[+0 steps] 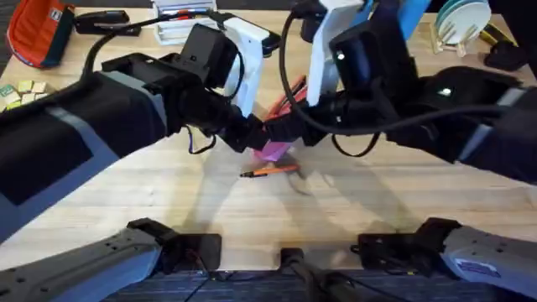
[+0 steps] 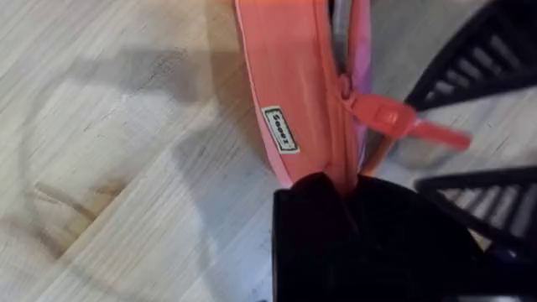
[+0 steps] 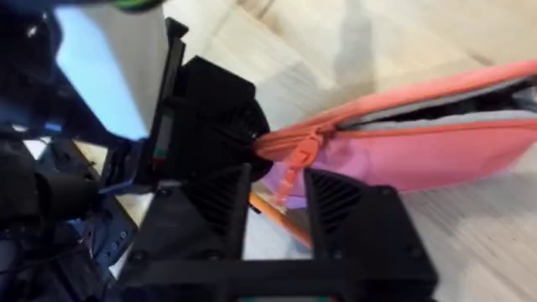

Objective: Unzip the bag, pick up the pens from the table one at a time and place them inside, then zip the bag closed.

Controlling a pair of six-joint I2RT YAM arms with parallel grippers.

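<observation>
salmon-pink bag (image 2: pixel 294 92) hangs above the table (image 1: pixel 168 193), its end pinched in the left gripper (image 2: pixel 336 189). the right gripper (image 3: pixel 277 197) sits open astride the zipper pull (image 3: pixel 298 159). zipper partly open; 1 pen (image 1: pixel 268 170) on the table, not yet bagged.

You see little of the bag (image 1: pixel 274 149) overhead; both arms cover most of it. The pen (image 3: pixel 278 218) lies in front of the grippers, both ends visible.
</observation>
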